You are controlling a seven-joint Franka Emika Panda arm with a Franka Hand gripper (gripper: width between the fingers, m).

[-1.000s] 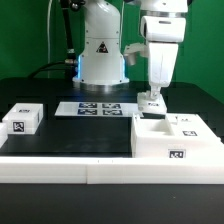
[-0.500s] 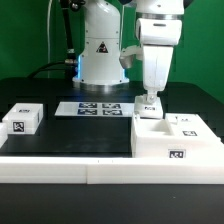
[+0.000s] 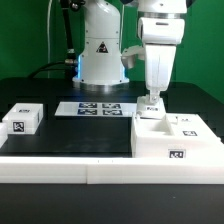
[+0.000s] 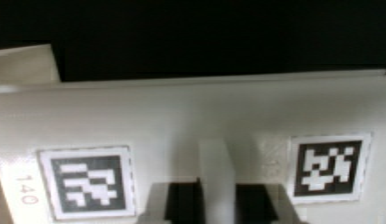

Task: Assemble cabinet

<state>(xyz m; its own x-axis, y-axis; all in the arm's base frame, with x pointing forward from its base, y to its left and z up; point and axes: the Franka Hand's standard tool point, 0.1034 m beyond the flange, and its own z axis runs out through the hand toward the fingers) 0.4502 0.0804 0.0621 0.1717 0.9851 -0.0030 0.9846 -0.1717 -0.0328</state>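
The cabinet (image 3: 176,141), a large white tagged box, stands at the exterior view's right on the black mat. My gripper (image 3: 152,100) hangs straight down over the cabinet's far left corner. It is shut on a small white tagged panel (image 3: 151,105) that sits just at the cabinet's top edge. In the wrist view the two dark fingers (image 4: 177,203) flank a raised white ridge of this panel (image 4: 190,110), with a black-and-white tag on either side of it. Whether the panel touches the cabinet is hard to tell from this view.
A small white tagged block (image 3: 22,120) lies at the exterior view's left. The marker board (image 3: 98,108) lies flat at the back, before the robot base (image 3: 100,55). A white ledge (image 3: 70,168) runs along the front edge.
The gripper with the white panel has stayed at about the same height, shifting slightly left and then back right. Nothing else moved.
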